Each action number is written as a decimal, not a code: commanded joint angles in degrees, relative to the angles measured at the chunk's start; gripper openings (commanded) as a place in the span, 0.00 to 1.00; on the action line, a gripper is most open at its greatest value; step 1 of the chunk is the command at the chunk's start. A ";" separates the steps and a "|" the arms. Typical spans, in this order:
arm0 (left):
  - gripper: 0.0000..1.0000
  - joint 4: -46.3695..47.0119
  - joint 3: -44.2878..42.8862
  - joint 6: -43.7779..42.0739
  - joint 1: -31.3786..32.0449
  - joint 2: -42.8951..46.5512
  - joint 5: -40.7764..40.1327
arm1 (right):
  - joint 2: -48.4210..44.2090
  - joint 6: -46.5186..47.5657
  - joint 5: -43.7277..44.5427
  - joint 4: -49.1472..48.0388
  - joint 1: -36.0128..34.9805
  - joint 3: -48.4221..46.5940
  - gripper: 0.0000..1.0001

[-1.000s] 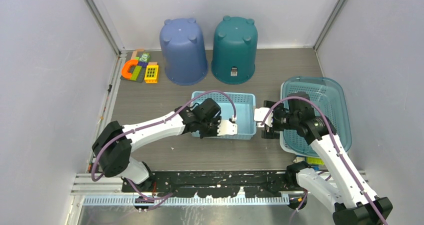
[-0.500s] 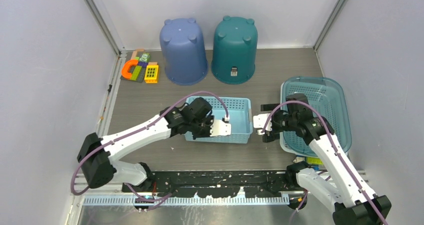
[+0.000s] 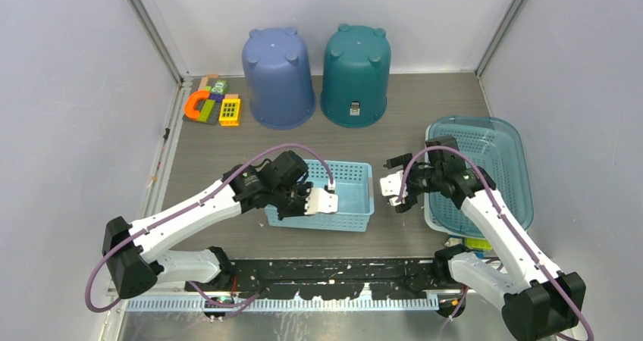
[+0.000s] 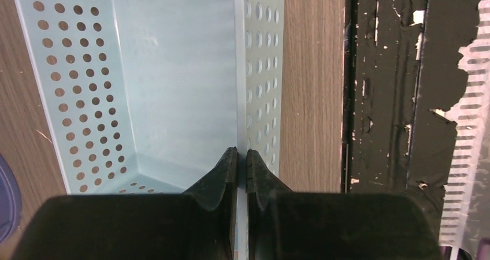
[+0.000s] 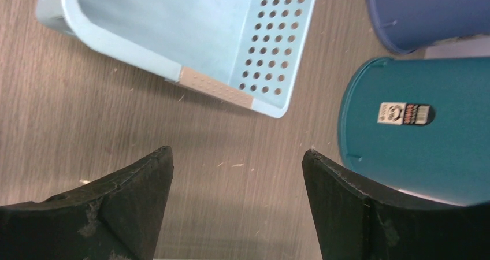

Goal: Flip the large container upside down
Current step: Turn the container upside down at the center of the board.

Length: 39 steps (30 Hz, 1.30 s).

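Observation:
A light blue perforated basket (image 3: 352,193) is held up off the wooden table, tilted, by my left gripper, near the middle. My left gripper (image 3: 322,202) is shut on the basket's near long wall. In the left wrist view the fingers (image 4: 242,153) pinch that wall (image 4: 257,69) from both sides. A larger teal perforated basket (image 3: 523,174) stands upright at the right. My right gripper (image 3: 393,189) is open and empty, hovering between the two baskets. In the right wrist view the right gripper (image 5: 237,153) is over bare table, with the light blue basket (image 5: 190,23) beyond it.
Two upturned buckets stand at the back, a blue one (image 3: 278,79) and a teal one (image 3: 356,76); both show in the right wrist view (image 5: 427,11) (image 5: 416,121). Toy blocks (image 3: 212,107) lie at the back left. A yellow-green item (image 3: 476,243) lies by the teal basket's near edge.
My left gripper has lifted the light blue basket and carried it to the left and toward the near edge. My right gripper stayed open and drifted slightly left and back.

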<state>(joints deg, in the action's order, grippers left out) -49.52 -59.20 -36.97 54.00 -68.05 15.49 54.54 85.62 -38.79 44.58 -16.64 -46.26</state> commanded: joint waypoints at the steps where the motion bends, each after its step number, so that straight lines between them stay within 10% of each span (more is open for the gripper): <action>1: 0.00 -2.18 -4.41 1.63 -0.02 1.56 2.50 | -0.47 1.47 -6.50 -5.95 0.24 1.50 0.85; 39: 0.00 -8.10 -15.65 7.60 -7.77 -2.76 13.27 | 0.36 -5.93 0.19 -19.96 -9.48 6.87 0.63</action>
<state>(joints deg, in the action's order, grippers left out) -59.27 -72.10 -30.11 47.33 -70.85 26.33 56.25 77.80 -36.67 24.62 -25.82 -40.03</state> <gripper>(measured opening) 0.078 0.637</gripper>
